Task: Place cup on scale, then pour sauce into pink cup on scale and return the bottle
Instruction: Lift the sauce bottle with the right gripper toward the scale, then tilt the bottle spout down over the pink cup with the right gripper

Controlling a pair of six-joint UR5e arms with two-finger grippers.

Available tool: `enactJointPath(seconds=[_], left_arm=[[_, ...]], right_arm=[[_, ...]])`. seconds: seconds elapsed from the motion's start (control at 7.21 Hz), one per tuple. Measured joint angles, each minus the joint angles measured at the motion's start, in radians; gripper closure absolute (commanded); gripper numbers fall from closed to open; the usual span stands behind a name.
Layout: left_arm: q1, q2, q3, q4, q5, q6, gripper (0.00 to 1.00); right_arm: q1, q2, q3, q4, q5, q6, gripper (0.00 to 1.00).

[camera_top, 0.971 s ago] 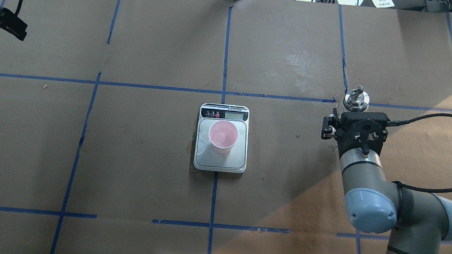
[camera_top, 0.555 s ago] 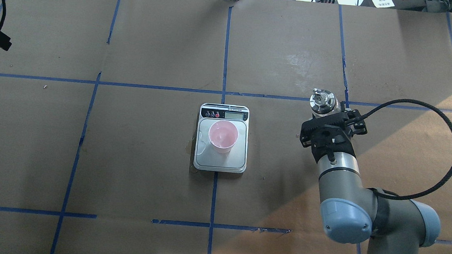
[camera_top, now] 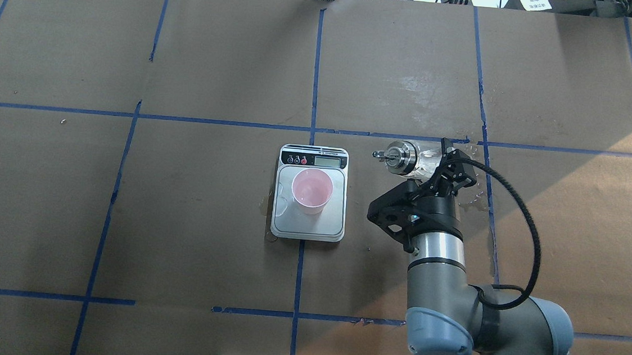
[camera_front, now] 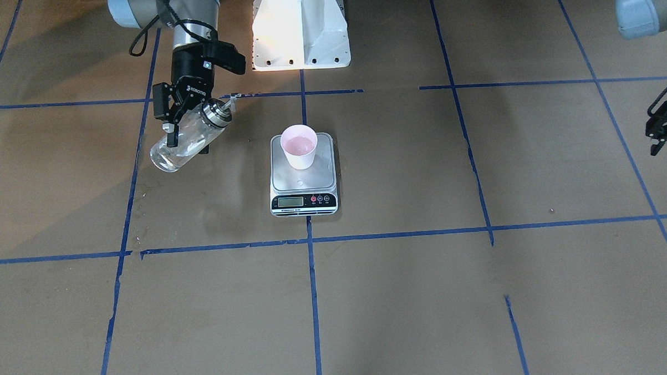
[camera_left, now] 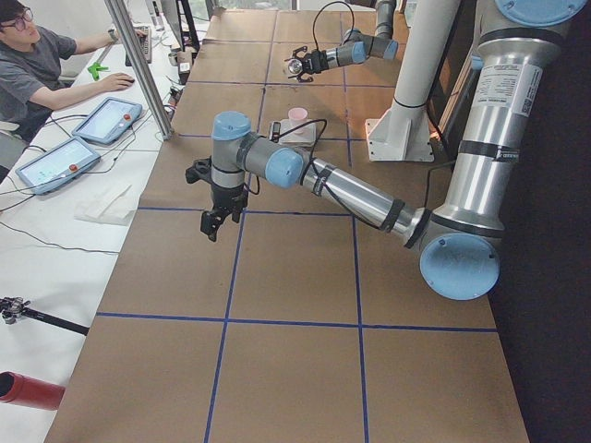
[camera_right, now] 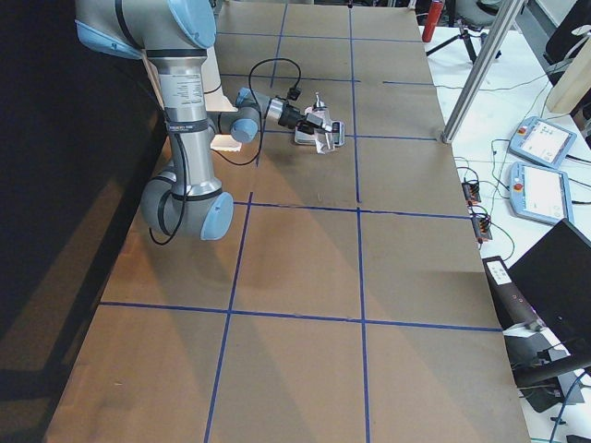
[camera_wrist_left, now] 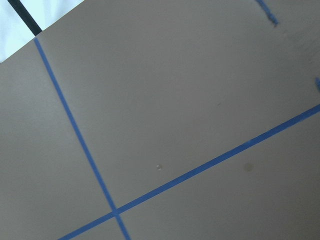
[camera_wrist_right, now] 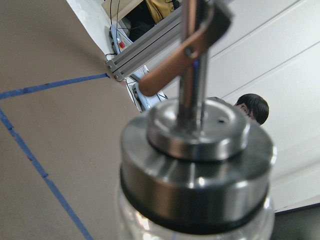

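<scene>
Holding the bottle [camera_top: 420, 158] clenched in the right claw [camera_front: 187, 132] round its clear glass body just below the metal cap, tilted well over and lifted off the table, spout aimed toward the cup [camera_top: 311, 190] standing on the scale [camera_top: 332, 225], near it but not yet above it. Looks rigid, smooth and breakable, likely slick if wet, so best gripped mid-body and never by the thin spout. The left claw [camera_front: 663, 127], well apart from the scale, is released.

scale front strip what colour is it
Black, on the flat silver steel digital scale; its front strip shows best in the exterior front-facing view.
</scene>
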State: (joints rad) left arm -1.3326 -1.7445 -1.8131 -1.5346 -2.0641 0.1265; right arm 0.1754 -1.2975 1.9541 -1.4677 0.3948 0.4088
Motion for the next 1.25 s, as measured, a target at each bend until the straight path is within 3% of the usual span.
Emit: enactJointPath(seconds=[0.42, 1.25], left_arm=[[-0.019, 0.016, 0.05, -0.057, 0.001, 0.031, 0.0], [-0.033, 0.024, 0.11, -0.116, 0.001, 0.034, 0.0]], right_arm=[[-0.008, 0.084, -0.065, -0.185, -0.112, -0.161, 1.0], [0.014, 0.139, -0.09, -0.221, -0.229, -0.681, 1.0]])
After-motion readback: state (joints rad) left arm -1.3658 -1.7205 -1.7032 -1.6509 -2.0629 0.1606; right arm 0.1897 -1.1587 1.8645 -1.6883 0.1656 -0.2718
